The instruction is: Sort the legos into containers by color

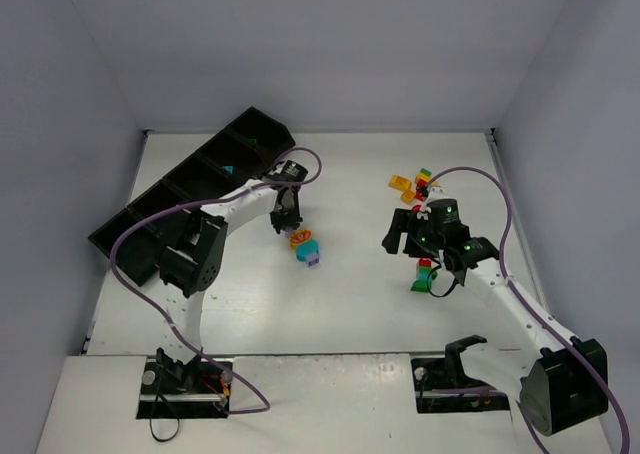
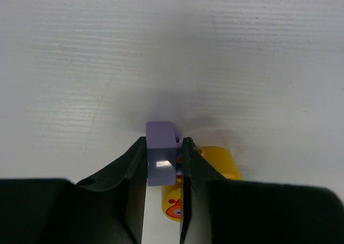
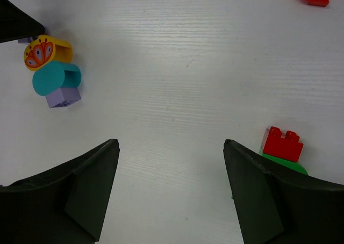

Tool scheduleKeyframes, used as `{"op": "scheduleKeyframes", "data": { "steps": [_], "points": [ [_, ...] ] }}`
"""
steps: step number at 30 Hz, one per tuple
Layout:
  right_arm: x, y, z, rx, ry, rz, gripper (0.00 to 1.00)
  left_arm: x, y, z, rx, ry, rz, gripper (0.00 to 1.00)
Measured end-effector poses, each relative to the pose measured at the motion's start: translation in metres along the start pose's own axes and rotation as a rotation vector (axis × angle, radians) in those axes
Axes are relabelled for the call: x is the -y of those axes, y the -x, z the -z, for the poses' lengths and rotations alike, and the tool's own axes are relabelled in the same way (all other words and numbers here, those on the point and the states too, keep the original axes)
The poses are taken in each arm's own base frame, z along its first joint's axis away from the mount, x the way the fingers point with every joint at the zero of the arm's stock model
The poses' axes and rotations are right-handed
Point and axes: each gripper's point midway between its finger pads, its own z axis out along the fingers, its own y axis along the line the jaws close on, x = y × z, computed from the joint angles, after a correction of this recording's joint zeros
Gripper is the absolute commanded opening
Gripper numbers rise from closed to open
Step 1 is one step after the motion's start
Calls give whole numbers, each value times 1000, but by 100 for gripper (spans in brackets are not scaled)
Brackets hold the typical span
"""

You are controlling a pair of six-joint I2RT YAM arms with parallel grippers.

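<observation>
1. The desk [image 1: 350, 304]: one. It carries everything, so I should lift straight up off it before swinging anywhere.
2. The tray [image 1: 140, 217]: one, lying at an angle at the far left. I count five compartments, the nearer ones partly hidden behind my left arm. One holds a small teal bit. No lilac shows in any of them, so I judge an unused one is right for this piece.
3. My tools: two.
   - The left tool [image 2: 163, 158] is clamped on a lilac brick [image 2: 159, 134], fingers pressed on both its sides, low at the desk's middle.
   - The right tool [image 3: 171, 147] hangs spread wide, holding nothing, and can wait.
4. The loose pile [image 1: 415, 184] at the far right: one heap of yellow, green and red. It is too small to count exactly.
5. The bricks near my grip:
   - One yellow butterfly piece [image 3: 43, 50] sits just beside my held brick. Whether the two are stuck together I cannot tell. I would rise slowly and watch that it stays behind.
   - One teal piece [image 3: 52, 78] touches it.
   - A second lilac brick [image 3: 63, 97] sits against the teal one, making two lilac.
6. By my right tool: one red brick [image 3: 282, 143] on one green brick [image 3: 293, 167], plus one more red piece farther off.
</observation>
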Motion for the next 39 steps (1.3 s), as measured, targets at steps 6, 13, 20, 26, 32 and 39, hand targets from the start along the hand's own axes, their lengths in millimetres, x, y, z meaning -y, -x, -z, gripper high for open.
{"op": "scheduleKeyframes", "data": {
  "steps": [6,13,20,26,32,39],
  "points": [
    [0,-1,0,-1,-1,1,75,-11,0,5,-5,30,-18,0],
    [1,-1,0,-1,-1,5,75,-73,65,51,142,118,-20,0],
    [1,-1,0,-2,-1,24,75,-170,136,90,295,255,84,7],
    [2,0,0,0,-5,31,75,-203,160,66,276,323,90,33],
    [5,1,0,8,-22,31,76,-205,154,47,222,334,66,57],
    [9,20,0,52,-68,28,69,-193,153,69,243,266,89,61]
  ]
}}
